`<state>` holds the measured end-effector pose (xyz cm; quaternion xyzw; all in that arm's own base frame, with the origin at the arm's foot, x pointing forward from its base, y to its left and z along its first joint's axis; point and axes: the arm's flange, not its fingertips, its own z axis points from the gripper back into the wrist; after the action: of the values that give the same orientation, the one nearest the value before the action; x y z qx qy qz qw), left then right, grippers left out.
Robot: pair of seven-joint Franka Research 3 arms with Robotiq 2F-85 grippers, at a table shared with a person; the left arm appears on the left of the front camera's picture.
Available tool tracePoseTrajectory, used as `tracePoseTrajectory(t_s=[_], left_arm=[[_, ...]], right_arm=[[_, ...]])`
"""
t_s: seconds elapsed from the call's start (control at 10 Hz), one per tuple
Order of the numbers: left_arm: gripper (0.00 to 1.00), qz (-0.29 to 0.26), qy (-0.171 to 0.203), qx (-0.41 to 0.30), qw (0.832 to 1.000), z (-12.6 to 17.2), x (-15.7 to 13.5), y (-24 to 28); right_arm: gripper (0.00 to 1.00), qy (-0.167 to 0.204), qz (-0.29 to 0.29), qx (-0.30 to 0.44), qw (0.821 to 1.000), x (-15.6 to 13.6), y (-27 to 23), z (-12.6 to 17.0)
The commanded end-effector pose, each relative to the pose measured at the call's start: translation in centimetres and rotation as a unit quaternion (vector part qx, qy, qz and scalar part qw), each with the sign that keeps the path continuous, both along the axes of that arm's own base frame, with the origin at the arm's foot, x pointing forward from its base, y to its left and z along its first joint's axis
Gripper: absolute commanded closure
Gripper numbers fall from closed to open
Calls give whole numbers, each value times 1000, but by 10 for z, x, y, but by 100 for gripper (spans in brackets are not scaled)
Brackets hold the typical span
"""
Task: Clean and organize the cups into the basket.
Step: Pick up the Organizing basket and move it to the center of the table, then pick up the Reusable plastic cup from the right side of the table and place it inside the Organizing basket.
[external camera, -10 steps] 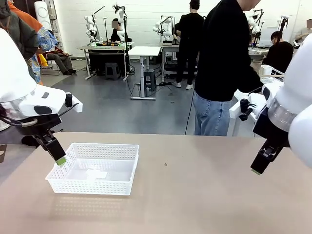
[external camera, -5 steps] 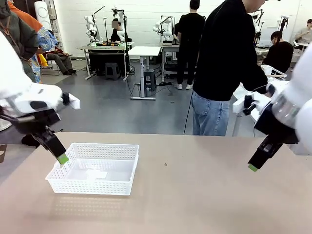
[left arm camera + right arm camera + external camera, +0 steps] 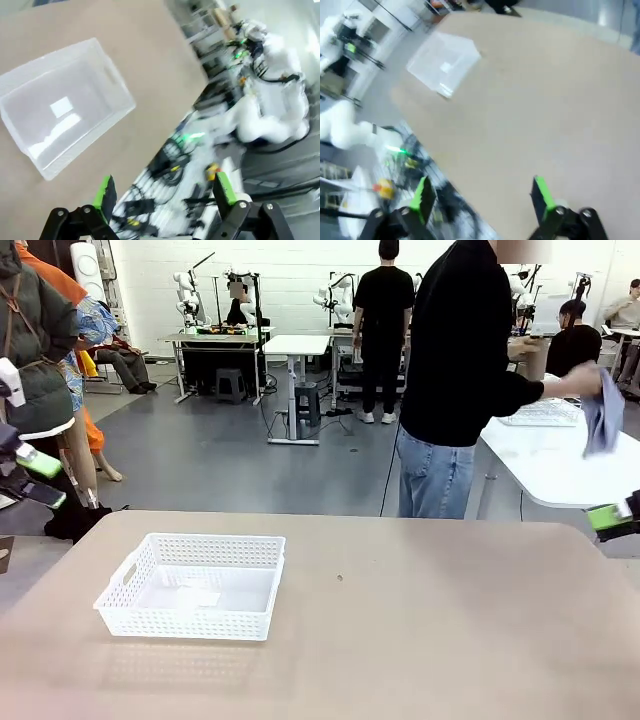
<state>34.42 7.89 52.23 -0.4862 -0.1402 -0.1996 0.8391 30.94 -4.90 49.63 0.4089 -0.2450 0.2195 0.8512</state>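
Front view: the basket (image 3: 192, 585) sits on the counter (image 3: 430, 630), left of centre. The left hand (image 3: 42, 480) is out at the left edge, pads apart, and the right hand (image 3: 612, 518) peeks in at the right edge. Left wrist view: fingers spread wide, gripping nothing, basket lying beyond them on the counter. Right wrist view: fingers apart here too, holding nothing, basket well away across the counter.

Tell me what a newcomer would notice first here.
The empty white basket sits left on the tan table. Beyond the far edge a person in black faces a side table at right, holding a blue-grey cloth. The left gripper and right gripper stand open off the table's sides.
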Motion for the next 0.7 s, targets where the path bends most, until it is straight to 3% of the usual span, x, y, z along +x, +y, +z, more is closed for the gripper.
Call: tracePoseTrajectory(t_s=[0.0,0.3,0.6], left_arm=[[0,82,48,-45,994,-10,23,24],[0,187,66,-79,977,-32,22,91],[0,260,70,-115,956,-50,-1,146]], right_arm=[[0,48,-28,92,994,21,-26,-15],[0,47,-105,151,982,19,-87,-39],[0,27,-193,196,961,-18,-148,-53]])
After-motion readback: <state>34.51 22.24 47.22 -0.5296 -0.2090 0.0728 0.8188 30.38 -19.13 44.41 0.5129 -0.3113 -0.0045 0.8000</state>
